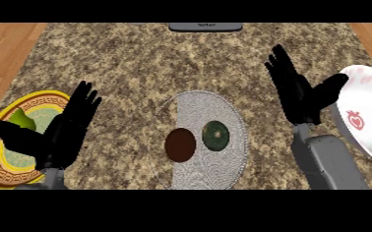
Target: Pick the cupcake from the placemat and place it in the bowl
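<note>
The cupcake (180, 145) sits on the placemat (210, 172), on its left half, seen from above as a dark brown round. Just beside it to the right, also on the mat, lies a dark green round thing (216, 135); the two are close but do not touch. The mat is a pale grey oval on the speckled stone counter (181, 64), near the front edge.

The right hand (298, 96) stands over the counter to the right of the mat, well apart from the cupcake, fingers straight and spread wide, thumb out to the side, holding nothing. Behind its thumb, at the right edge, is the white bowl (357, 113) with a red strawberry mark inside.

The left hand (67, 128) shows at the left, open too, fingers straight and pointing up, thumb stretched left across a yellow patterned plate (29, 105). A light green thing (20, 120) lies on that plate, partly hidden by the thumb. This hand also holds nothing.

At the far edge of the counter there is a dark grey flat object (205, 26), too small to make out.
</note>
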`<state>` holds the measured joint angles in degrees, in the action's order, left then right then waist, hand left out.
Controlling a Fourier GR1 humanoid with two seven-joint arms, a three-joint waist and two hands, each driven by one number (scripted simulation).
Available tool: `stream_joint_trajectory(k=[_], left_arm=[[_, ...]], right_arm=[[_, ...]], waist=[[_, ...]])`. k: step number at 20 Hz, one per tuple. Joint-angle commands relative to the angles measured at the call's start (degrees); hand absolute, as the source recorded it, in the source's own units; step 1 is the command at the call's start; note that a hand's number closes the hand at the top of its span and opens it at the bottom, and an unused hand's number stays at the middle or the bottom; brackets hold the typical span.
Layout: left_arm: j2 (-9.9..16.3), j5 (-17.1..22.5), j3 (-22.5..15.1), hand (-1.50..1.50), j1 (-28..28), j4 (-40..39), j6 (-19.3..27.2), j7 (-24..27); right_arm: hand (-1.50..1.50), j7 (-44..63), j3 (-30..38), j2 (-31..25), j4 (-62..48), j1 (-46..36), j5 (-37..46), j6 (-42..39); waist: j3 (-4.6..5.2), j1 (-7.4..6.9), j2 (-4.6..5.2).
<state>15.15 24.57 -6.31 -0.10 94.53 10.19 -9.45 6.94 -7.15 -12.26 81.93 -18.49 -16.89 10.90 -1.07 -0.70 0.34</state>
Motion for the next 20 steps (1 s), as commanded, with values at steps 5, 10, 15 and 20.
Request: stream_joint_trajectory(k=[5, 10, 15, 20], left_arm=[[10.3, -11.4, 3.7, 0.00, -5.0, -1.0, 2.9, 1.9], [11.7, -12.8, 4.7, 0.00, -2.3, -3.0, 3.4, 2.6], [11.6, -14.3, 5.1, 0.00, -4.0, -4.0, 4.6, 2.6], [8.8, -16.5, 2.5, 0.00, -4.3, -3.8, 5.1, 3.7]], right_arm=[[1.50, -7.0, -9.5, -2.7, 10.8, -11.7, 11.0, -4.7], [-1.50, 8.3, -15.6, -13.1, 6.9, -0.9, 32.4, 6.4], [-1.50, 12.9, -31.2, -9.9, 22.1, 11.4, 48.4, 13.1], [-1.50, 30.1, -35.9, -10.1, 35.5, 17.2, 64.0, 12.1]], waist=[[1.09, -0.71, -1.04], [1.53, 4.26, -1.84], [1.28, 4.74, -1.63], [1.19, 2.53, -0.89]])
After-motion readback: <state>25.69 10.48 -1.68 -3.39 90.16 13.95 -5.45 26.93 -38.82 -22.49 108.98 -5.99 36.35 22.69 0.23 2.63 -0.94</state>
